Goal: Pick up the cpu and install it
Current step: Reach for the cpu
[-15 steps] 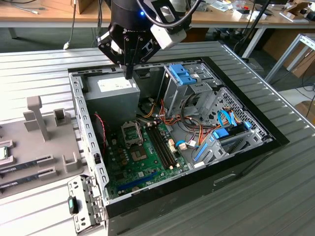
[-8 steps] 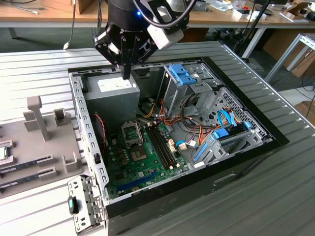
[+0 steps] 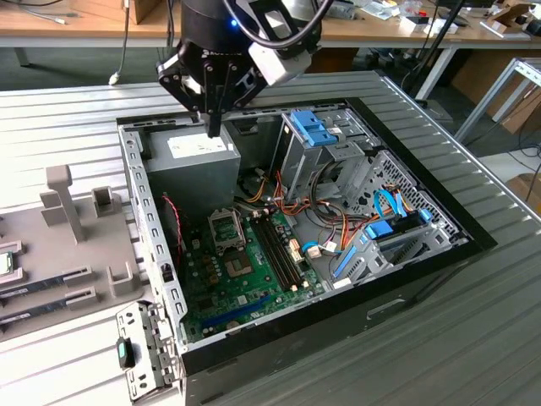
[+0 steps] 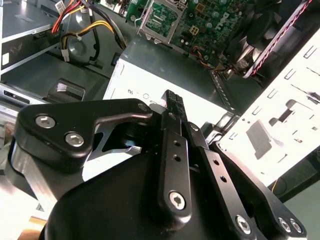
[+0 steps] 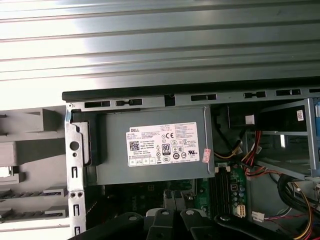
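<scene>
The ribbed metal table is carrying an open computer case near its middle, and a grey tray is lying along the table edge at the exterior view's left. Inside the case, the power supply is sitting against the far wall. The tool is hanging just above it with its fingers drawn narrow, tips together and nothing between them. On the board below, the socket is standing with its bracket lifted.

The cpu appears to be the small green-rimmed square lying flat on the tray. It is cut off at the exterior view's left side, so this is a fair guess rather than a sure reading. It is resting well apart from the tool, outside the case wall.

The step in hand is probably the reach for the cpu. Doing it well is asking for:

- height enough to be clearing the case wall
- fingers opening before the descent
- a square, level approach
- a grip on the chip's edges only, keeping it flat
</scene>
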`<state>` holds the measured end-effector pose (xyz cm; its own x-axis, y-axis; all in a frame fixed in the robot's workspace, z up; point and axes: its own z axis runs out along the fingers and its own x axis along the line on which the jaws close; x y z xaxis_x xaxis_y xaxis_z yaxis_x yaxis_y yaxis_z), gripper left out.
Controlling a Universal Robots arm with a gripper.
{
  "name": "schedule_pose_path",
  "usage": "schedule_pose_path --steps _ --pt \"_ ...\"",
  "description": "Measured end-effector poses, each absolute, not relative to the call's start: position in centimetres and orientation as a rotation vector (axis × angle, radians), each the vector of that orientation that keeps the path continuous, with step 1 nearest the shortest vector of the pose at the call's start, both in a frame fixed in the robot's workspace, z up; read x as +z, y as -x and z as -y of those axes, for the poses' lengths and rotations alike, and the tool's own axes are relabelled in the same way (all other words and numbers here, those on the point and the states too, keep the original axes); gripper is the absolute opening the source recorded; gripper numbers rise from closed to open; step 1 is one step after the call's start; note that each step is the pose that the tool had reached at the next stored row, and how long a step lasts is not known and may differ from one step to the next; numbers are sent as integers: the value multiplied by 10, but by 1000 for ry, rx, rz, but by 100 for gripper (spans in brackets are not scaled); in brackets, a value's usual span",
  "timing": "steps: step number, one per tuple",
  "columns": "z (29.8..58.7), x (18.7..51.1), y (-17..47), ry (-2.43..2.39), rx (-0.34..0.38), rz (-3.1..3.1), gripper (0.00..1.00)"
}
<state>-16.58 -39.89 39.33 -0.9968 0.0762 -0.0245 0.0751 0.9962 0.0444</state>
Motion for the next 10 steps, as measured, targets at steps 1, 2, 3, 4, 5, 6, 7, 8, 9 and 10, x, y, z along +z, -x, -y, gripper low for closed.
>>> schedule_pose_path --steps 1,2,3,4,5,6,7,8,9,10 --pt "399 393 167 -118 68 -3113 11" --pt "399 393 167 -118 68 -3112 11" --pt "399 393 168 -118 68 -3112 11" --pt "399 393 168 -118 68 -3112 11" --pt "399 393 169 -118 68 -3113 11" --pt "399 393 170 -118 68 -3112 11" --pt "399 393 170 -118 68 -3113 11" --pt "399 393 171 -118 68 -3112 11" --pt "399 393 171 -118 68 -3112 11" --pt "399 393 171 -118 68 -3113 11"
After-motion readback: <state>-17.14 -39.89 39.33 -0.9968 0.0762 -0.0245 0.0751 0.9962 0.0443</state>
